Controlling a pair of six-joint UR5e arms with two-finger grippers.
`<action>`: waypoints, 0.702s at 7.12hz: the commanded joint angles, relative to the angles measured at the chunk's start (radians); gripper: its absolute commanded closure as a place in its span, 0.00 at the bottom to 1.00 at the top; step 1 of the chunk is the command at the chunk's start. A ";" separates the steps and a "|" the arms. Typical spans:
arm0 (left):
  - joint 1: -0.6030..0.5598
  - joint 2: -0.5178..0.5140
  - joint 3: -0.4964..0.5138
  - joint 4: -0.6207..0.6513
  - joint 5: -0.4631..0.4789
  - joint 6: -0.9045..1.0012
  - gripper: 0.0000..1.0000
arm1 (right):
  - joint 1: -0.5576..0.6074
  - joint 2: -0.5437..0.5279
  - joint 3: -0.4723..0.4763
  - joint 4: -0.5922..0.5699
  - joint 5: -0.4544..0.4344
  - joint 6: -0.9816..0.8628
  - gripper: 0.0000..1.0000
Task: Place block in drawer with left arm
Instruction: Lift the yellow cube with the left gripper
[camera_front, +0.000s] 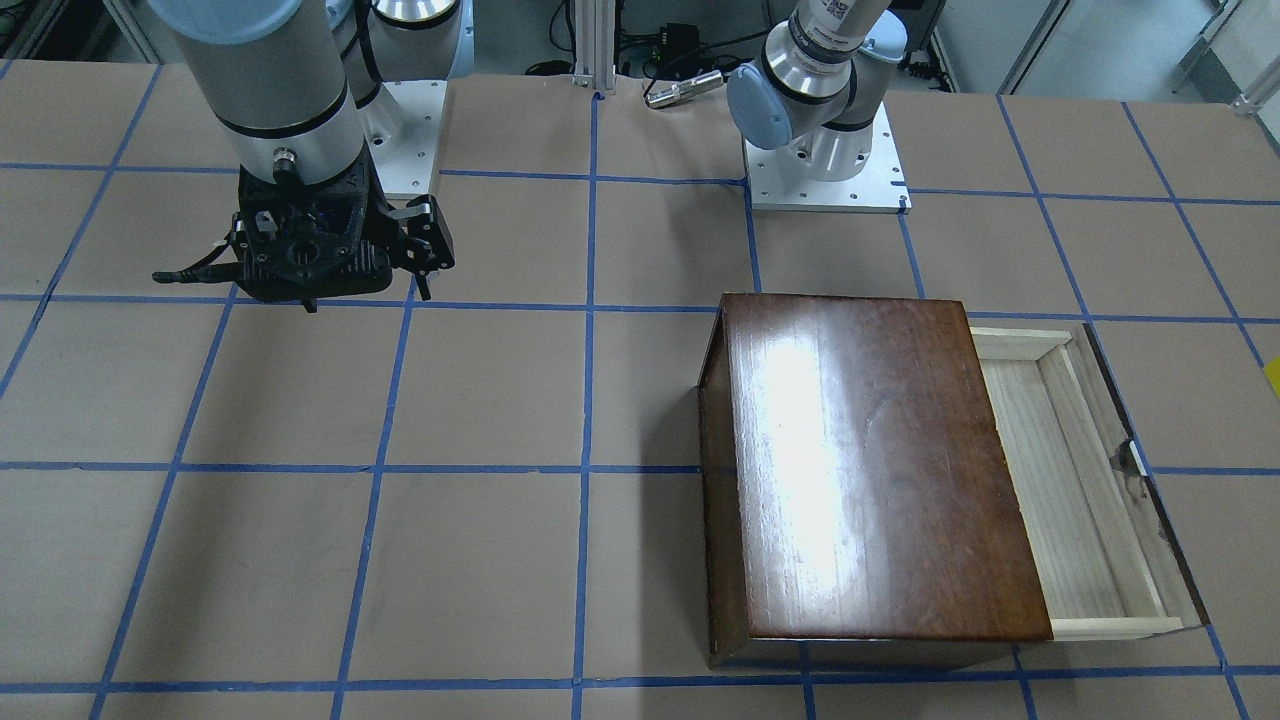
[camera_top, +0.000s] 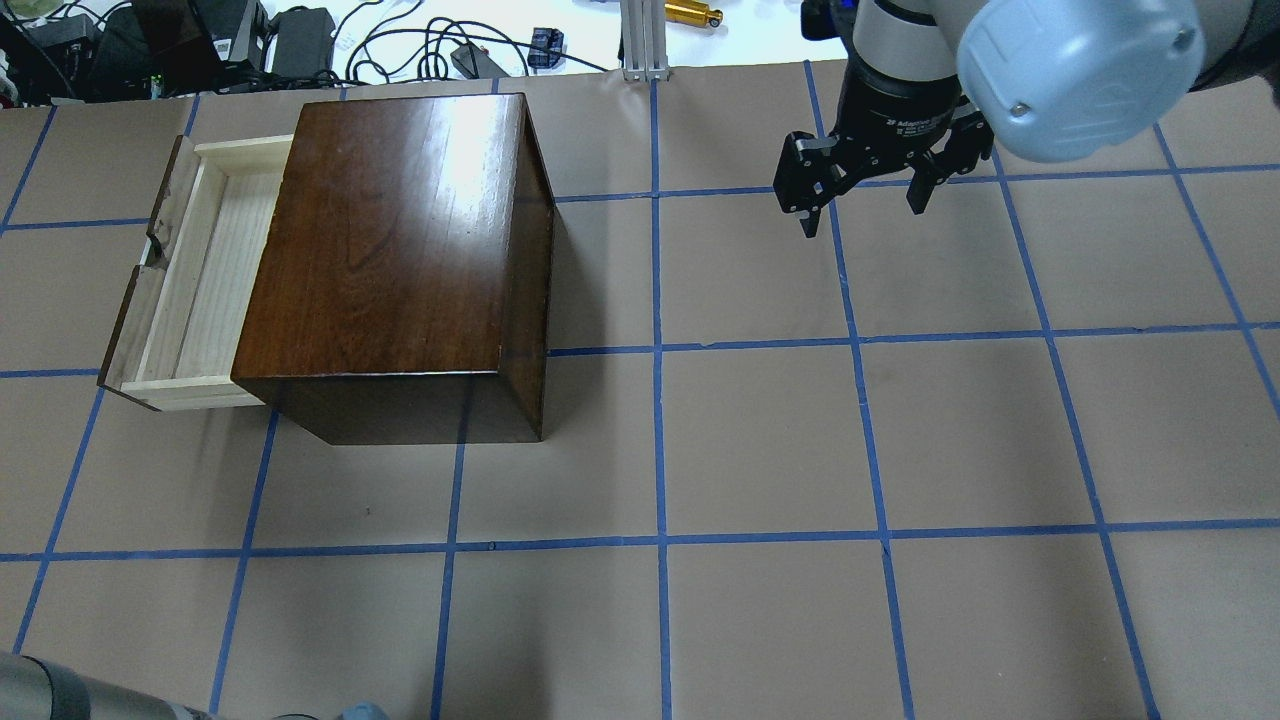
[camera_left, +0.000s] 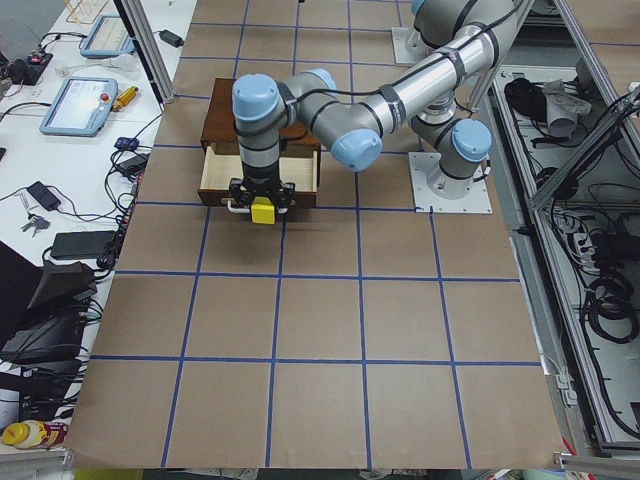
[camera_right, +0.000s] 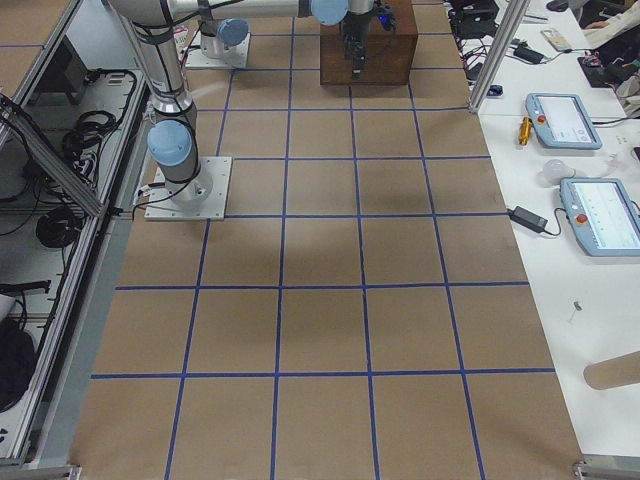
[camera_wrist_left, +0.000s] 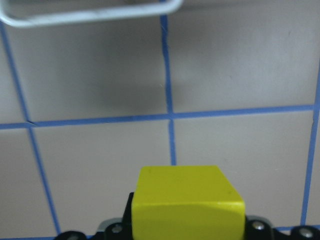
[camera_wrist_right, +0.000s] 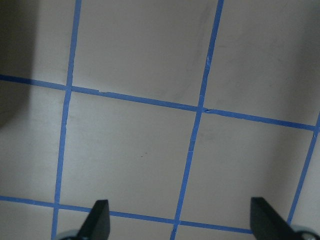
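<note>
While the left tool (camera_left: 261, 198) is clamped on the block (camera_wrist_left: 189, 200), it hangs over the worktop (camera_left: 320, 330) just outside the front of the drawer (camera_top: 215, 280), by the white handle (camera_wrist_left: 90, 15). The open drawer lies beyond that front, toward the box (camera_top: 390, 230), its long axis along the box face. Front and handle stand between, and the box top overhangs the inner part. The right tool (camera_top: 863, 212), jaws apart and holding nothing, is well away.

Small bright yellow cube (camera_wrist_left: 190, 202): bottom cut off by the left wrist view's lower edge; it masks most of the left gripper (camera_left: 262, 203) behind it. Shallow pale-wood drawer (camera_top: 195, 270): inner end hidden under the glossy dark brown wooden box (camera_top: 400, 250). Right gripper (camera_wrist_right: 182, 220): fingertips cropped at its wrist view's bottom.
</note>
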 joint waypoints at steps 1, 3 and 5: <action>-0.196 -0.015 0.017 -0.023 0.000 -0.245 1.00 | 0.000 0.000 0.000 0.000 0.000 0.001 0.00; -0.230 -0.047 -0.058 0.007 0.000 -0.289 1.00 | 0.000 0.000 0.000 0.000 0.000 -0.001 0.00; -0.229 -0.090 -0.182 0.172 -0.001 -0.246 1.00 | 0.000 0.000 0.000 0.000 0.000 0.001 0.00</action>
